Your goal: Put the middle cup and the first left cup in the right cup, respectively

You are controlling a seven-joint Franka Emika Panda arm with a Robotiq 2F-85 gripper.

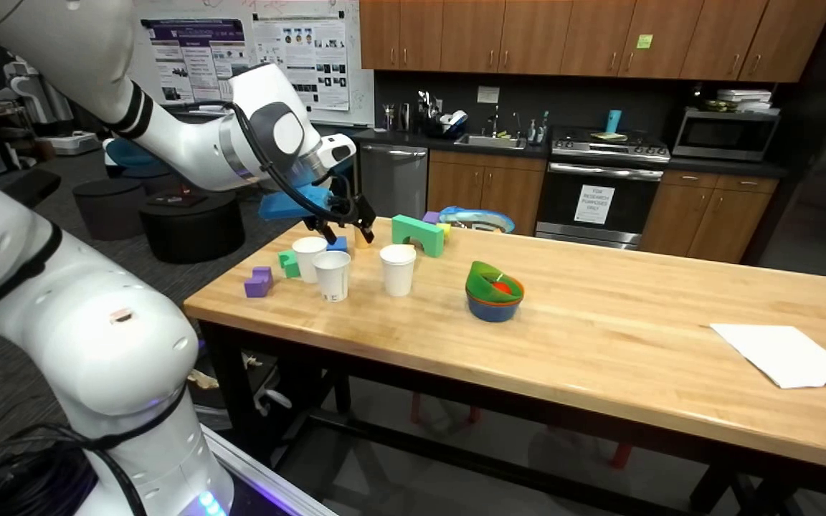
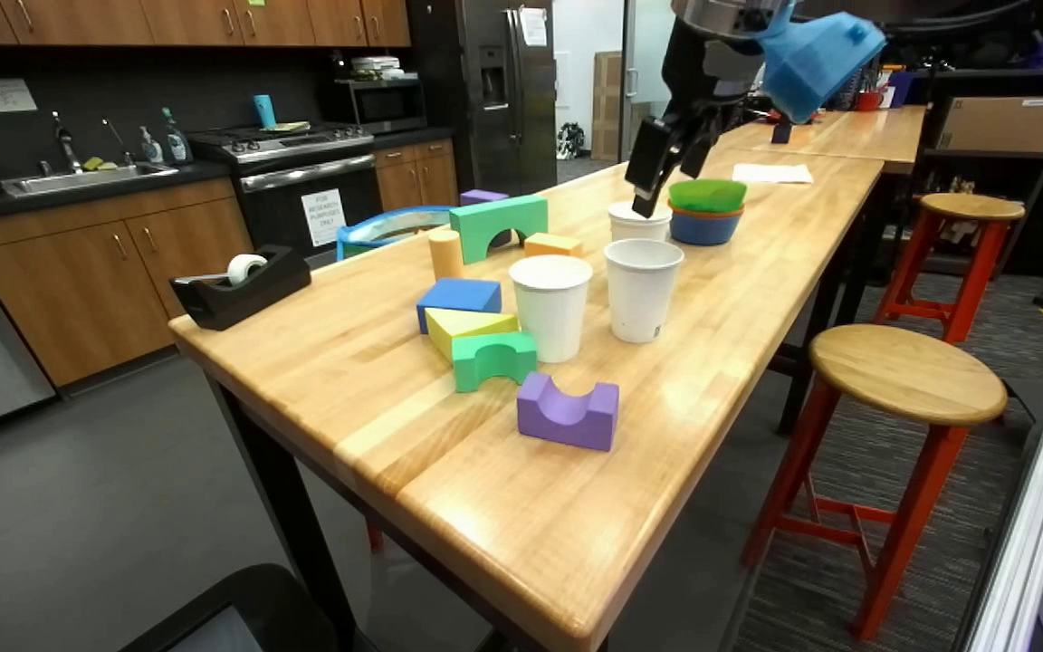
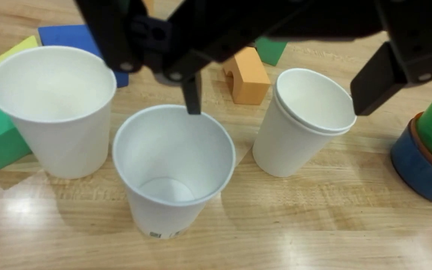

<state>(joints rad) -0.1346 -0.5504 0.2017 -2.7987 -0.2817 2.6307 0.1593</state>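
— How many?
— One left paper cup (image 3: 68,150), one middle paper cup (image 3: 159,217), one two-rimmed right stack (image 3: 283,146).
— Clearance?
— Gripper (image 3: 278,107) above, fingers apart; a gap separates middle paper cup from right stack; table edge (image 1: 528,387) near.

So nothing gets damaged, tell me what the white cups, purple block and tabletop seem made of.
White cups: probably paper, matte; thin walls and rounded lips suggest it.
Purple block: perhaps foam or painted wood, matte; its even colour leaves that open.
Tabletop: wood, glossy finish, from the grain, joined strips and bright reflections.
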